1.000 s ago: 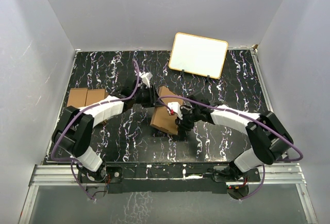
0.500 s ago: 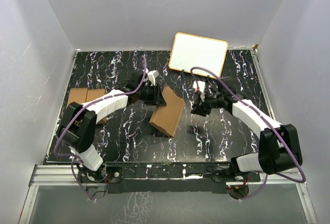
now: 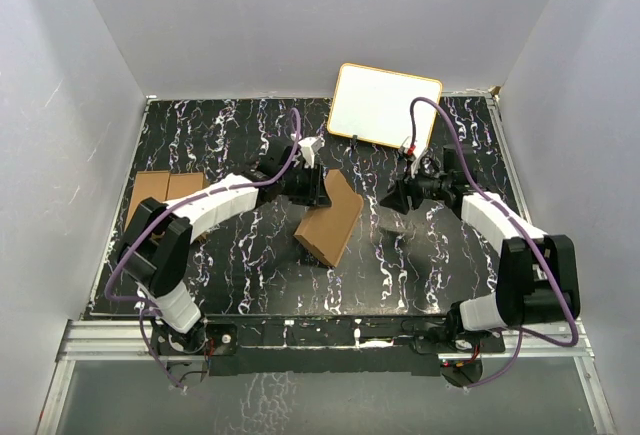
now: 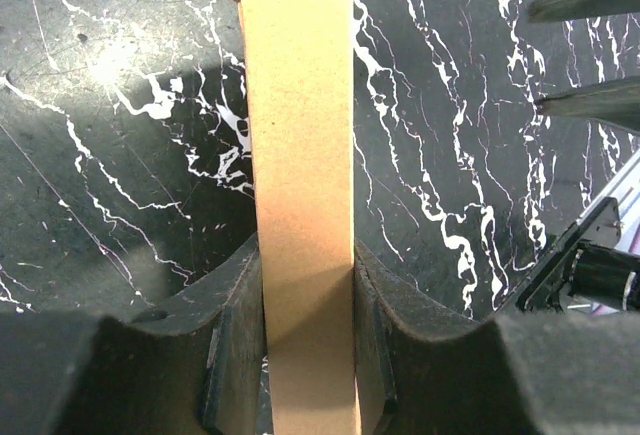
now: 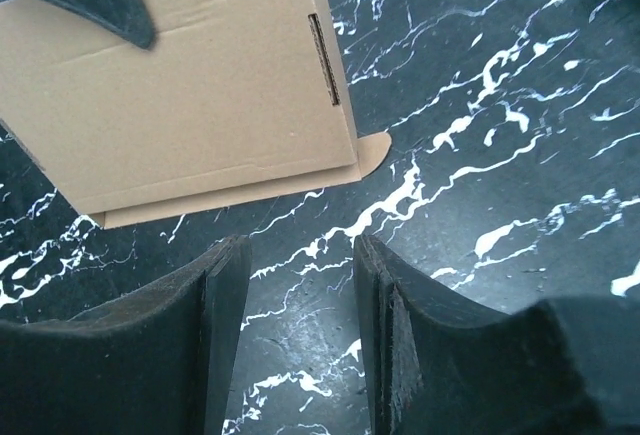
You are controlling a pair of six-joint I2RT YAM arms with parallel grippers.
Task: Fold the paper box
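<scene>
Grip: L hand (image 4: pixel 305 285) clamps box (image 3: pixel 330 225) by one end, propped on edge at mid desk (image 3: pixel 230 265); R hand (image 5: pixel 300 245) open, empty, apart on the right. Step, prob.: closing end flaps. Next: R hand must reach the tab (image 5: pixel 375 150) & tuck it w/o denting.

Mid tabletop (image 3: pixel 230 265): paper box (image 3: pixel 330 227), its far end btwn fingers of left end effector (image 3: pixel 316 192). Right end effector (image 3: pixel 394 198) right of box, apart from it. Board (image 3: pixel 385 107) behind, at back edge. Two cartons (image 3: pixel 167 191) side by side, far left.
</scene>
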